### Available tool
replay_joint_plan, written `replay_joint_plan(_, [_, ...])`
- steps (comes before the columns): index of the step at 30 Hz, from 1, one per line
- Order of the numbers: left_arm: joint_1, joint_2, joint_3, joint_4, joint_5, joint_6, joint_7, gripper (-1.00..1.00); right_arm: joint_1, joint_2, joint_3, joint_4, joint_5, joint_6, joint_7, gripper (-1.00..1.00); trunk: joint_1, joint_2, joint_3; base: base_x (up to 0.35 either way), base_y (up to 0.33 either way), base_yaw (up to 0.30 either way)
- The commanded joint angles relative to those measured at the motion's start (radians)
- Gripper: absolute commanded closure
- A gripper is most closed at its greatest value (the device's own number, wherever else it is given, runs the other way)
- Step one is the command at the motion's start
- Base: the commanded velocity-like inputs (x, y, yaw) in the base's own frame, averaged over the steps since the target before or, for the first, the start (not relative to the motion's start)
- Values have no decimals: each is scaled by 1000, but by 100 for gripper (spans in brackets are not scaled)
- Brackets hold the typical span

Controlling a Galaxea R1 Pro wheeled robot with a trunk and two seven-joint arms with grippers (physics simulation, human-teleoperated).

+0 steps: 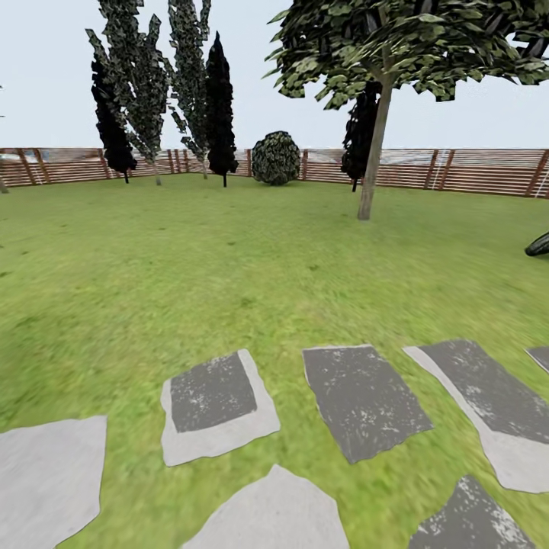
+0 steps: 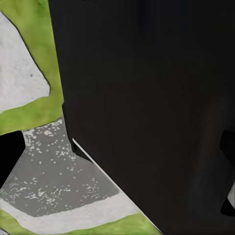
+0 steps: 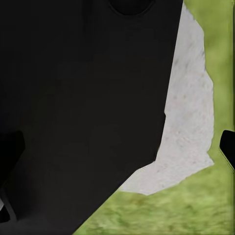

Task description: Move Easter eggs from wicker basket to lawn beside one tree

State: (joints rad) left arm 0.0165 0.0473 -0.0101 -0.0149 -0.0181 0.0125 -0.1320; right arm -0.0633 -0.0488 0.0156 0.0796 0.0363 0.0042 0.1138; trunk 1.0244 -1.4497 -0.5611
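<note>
The lawn spreads wide and green ahead of me in the head view. A tree with a slanted pale trunk and a dark leafy crown stands at the far right, in front of the fence. The Easter eggs and the wicker basket are out of view. In the left wrist view my left gripper has its dark fingertips far apart at the picture's edges, with nothing held. My right gripper is likewise open and empty. Both hang close to my black body, above paving stones and grass.
Grey stepping stones lie in a row across the near grass. A brown slat fence closes the far side. Near-black conifers, slim ragged trees and a round shrub stand along it. A dark curved object shows at the right edge.
</note>
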Motion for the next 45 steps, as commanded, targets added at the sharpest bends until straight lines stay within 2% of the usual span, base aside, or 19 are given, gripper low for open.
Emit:
replay_joint_plan(1, [0, 0, -1, -1, -2, 1, -3, -100, -1, 0, 1, 2, 4, 0, 3, -100, 1, 0, -1, 344, 0, 0])
replay_joint_plan(45, [0, 0, -1, -2, -2, 1, -3, -100, -1, 0, 1, 2, 2, 6, 1, -100, 1, 0, -1, 344, 0, 0])
